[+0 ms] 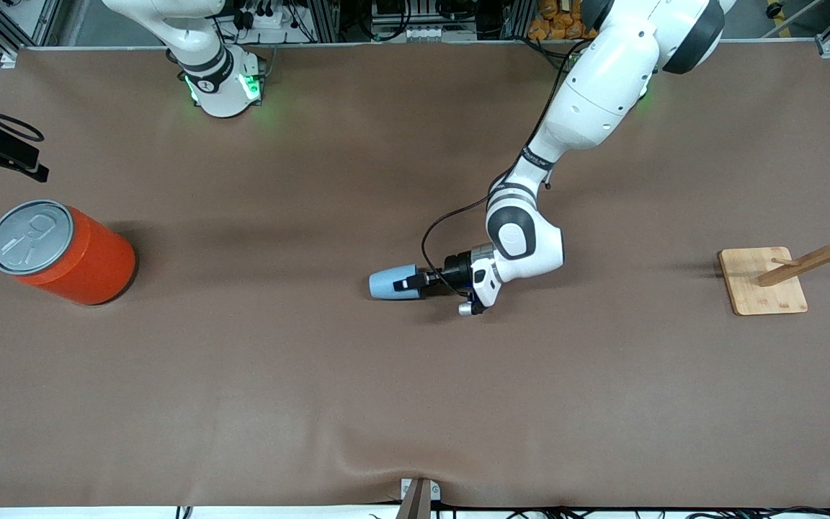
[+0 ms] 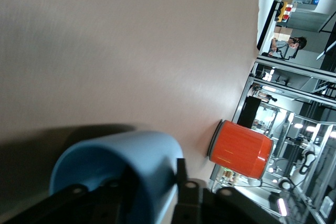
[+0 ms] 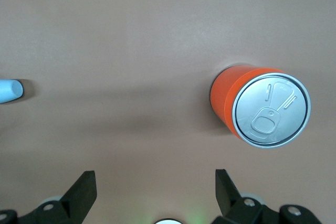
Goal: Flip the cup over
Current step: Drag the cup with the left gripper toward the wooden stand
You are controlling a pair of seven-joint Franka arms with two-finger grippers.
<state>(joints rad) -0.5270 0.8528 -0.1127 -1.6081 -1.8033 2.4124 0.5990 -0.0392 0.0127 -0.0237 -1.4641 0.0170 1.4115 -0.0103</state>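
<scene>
1. The cup (image 1: 393, 282) lies on its side near the middle of the desk (image 1: 314, 396), roughly midway between the edge by the robots' bases and the edge nearest the front camera. Its closed bottom points toward the right arm's end of the desk, and its open mouth faces the left pincer (image 1: 409, 282).
2. The left pincer comes in level from the left arm's end and is closing on the cup at the mouth. In the left wrist view one finger (image 2: 113, 198) goes inside the darker blue interior while the other finger (image 2: 184, 190) is outside the wall, so the cup's rim (image 2: 142, 182) is between them but not yet pinched.
3. The cup (image 2: 121, 166) extends straight out past the fingertips. I cannot tell whether it touches the desk or is just above it.
4. The right pincer (image 3: 155, 184) waits high over the desk's right-arm end with its fingers spread wide and nothing between them. It hangs over the area beside the orange can (image 3: 260, 109).
5. The orange can (image 1: 62, 252) stands upright near the edge at the right arm's end, well apart from the cup.
6. A wooden rack (image 1: 790, 270) on a square base sits near the edge at the left arm's end, also well apart from the cup.
</scene>
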